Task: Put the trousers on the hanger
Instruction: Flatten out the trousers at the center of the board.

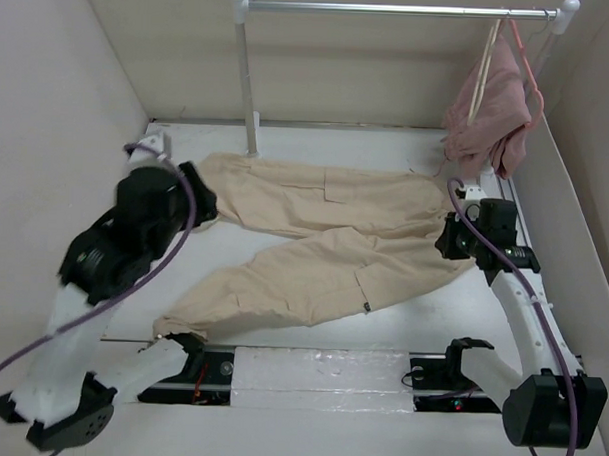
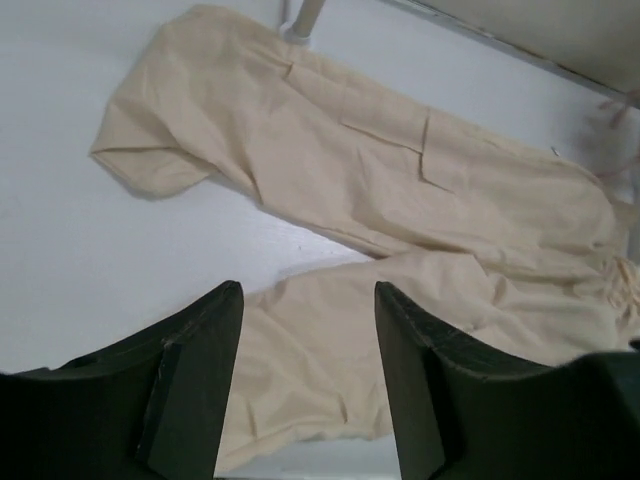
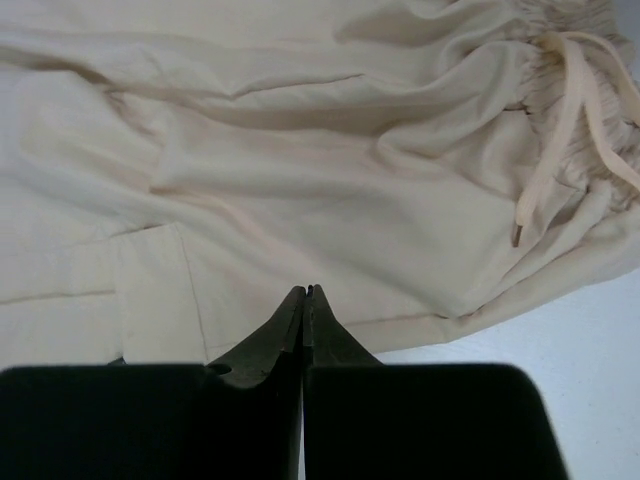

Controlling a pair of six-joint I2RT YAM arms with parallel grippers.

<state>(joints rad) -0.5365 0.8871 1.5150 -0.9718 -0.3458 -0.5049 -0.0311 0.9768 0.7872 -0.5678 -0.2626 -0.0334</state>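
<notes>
The beige trousers (image 1: 324, 229) lie spread flat on the white table, waistband to the right, both legs reaching left. My left gripper (image 1: 200, 204) hovers at the end of the far leg; in its wrist view it (image 2: 308, 296) is open above the cloth (image 2: 380, 180), with nothing between its fingers. My right gripper (image 1: 451, 238) is over the waistband end. Its wrist view shows it (image 3: 304, 292) shut just above the fabric (image 3: 300, 150), holding no cloth that I can see, near the drawstring (image 3: 560, 120). The cream hanger (image 1: 482, 74) hangs from the rail at the back right.
A clothes rail (image 1: 392, 8) spans the back on a white post (image 1: 247, 76). A dusty-pink garment (image 1: 494, 110) on a thin pink hanger (image 1: 530, 66) hangs beside the cream hanger. Walls close in on the left, back and right.
</notes>
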